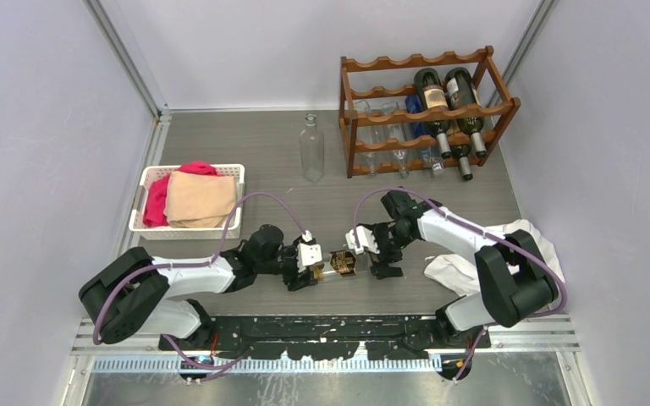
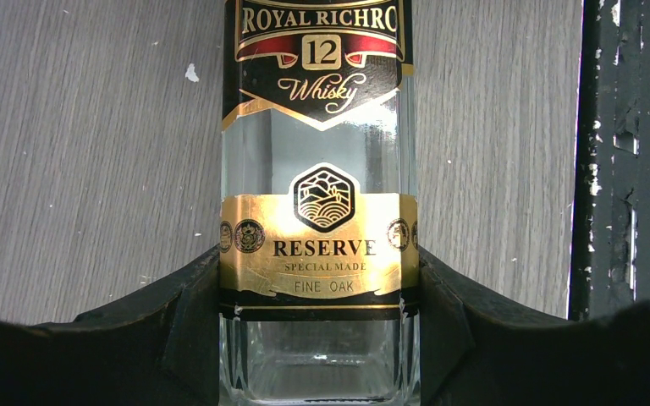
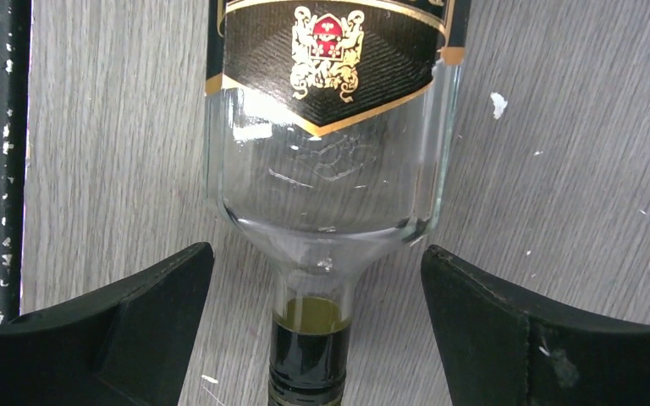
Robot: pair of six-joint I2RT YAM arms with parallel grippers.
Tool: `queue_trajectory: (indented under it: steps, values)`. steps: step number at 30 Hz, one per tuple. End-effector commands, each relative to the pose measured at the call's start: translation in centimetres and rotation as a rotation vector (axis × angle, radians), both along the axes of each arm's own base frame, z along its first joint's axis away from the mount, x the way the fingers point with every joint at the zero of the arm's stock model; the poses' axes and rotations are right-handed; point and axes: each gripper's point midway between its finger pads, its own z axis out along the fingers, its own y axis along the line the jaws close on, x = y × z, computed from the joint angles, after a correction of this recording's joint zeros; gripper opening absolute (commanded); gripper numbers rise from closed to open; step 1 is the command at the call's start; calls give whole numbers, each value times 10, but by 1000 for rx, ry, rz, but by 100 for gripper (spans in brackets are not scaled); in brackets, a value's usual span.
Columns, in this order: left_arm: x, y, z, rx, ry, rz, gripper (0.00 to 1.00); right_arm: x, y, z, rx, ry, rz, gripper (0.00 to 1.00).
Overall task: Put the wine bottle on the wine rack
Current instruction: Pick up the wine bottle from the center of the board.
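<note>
Left wrist: left claw (image 2: 317, 304) pinches the wine bottle (image 2: 317, 144) near its base; right wrist shows right claw (image 3: 317, 279) spread around its neck.

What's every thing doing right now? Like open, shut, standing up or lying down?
whisky bottle: on its side, looks empty.
left tool: shut on the whisky bottle's bottom end.
right tool: open, either side of the neck, not touching.
wine rack: upright, with three dark bottles lying in it.
clear bottle: standing alone on the table.
basket: holds folded cloths.
white cloth: crumpled.
</note>
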Motion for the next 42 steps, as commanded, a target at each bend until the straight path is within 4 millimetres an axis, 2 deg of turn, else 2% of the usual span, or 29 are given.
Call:
queue_trajectory:
  steps: [1, 15, 22, 23, 27, 31, 35, 40, 42]
  values:
    - [16, -20, 36, -113, -106, -24, 0, 10, 1, 9, -2, -41, 20, 96]
    - [18, -25, 31, -128, -88, -13, 0, 16, -1, -7, -80, -42, 2, 69]
    - [21, -24, 25, -115, -75, 9, 0, 14, 1, -4, -100, 29, -25, 6]
    - [21, -23, 24, -113, -75, 17, 0, 14, 0, -2, -99, 33, -29, 2]
    - [25, -20, 27, -119, -73, 55, 0, 18, 1, 14, -36, 81, -74, 1]
    - [26, -21, 31, -126, -58, 70, 13, 25, 2, 42, 91, 110, -146, 1]
    - [29, -24, 36, -130, -53, 84, 24, 21, 6, 69, 206, 136, -173, 1]
    - [36, -25, 44, -126, -70, 101, 37, 9, 4, 74, 258, 111, -139, 1]
    - [38, -25, 47, -119, -76, 105, 40, 6, 4, 82, 259, 127, -132, 1]
